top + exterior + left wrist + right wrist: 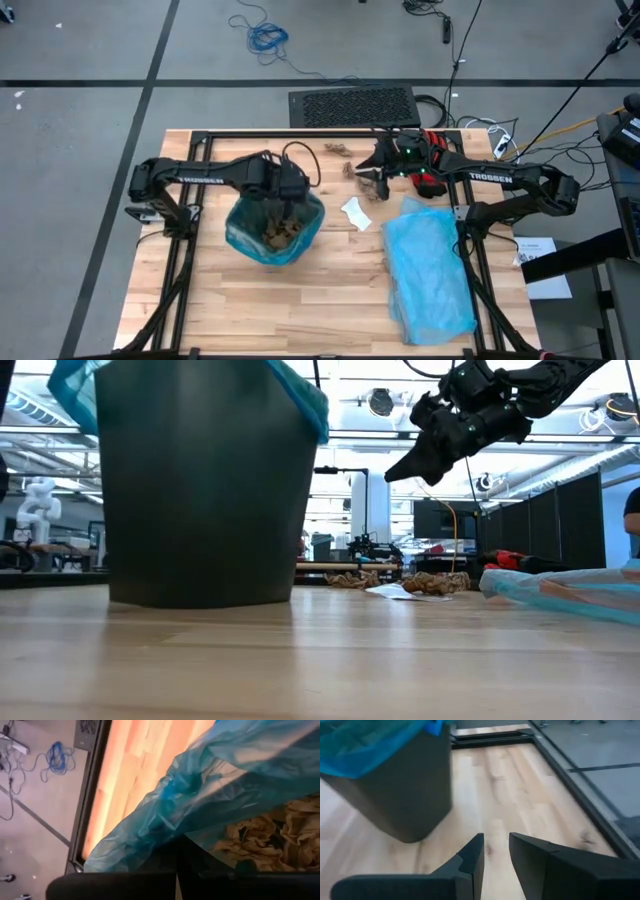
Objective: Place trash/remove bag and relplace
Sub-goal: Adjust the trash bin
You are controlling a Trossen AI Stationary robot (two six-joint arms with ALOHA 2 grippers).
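Observation:
The dark bin (200, 490) stands left of the table's middle, lined with the teal bag (250, 240). Brown paper trash (280, 232) lies inside it. More brown scraps (350, 172) and a white scrap (355, 213) lie on the table beyond the bin's right side. My left gripper (292, 200) is shut, pointing steeply down over the bin's far rim, right beside the bag's turned-over edge (150, 830). My right gripper (372, 185) hangs above the loose scraps, fingers (470, 855) a narrow gap apart with nothing between them. My left gripper's shut fingertips (165, 865) stand right against the bag's rim (165, 832) at the bin's far side, coming from above. The film hides the tips, so I cannot tell whether they touch or pinch it.
A paler sky-blue bag (430, 270) lies flat on the table's right half. A red glove (432, 165) sits at the far right behind my right gripper. Black frame rails (300, 133) run along the table's edges. Bare wood lies near the front edge.

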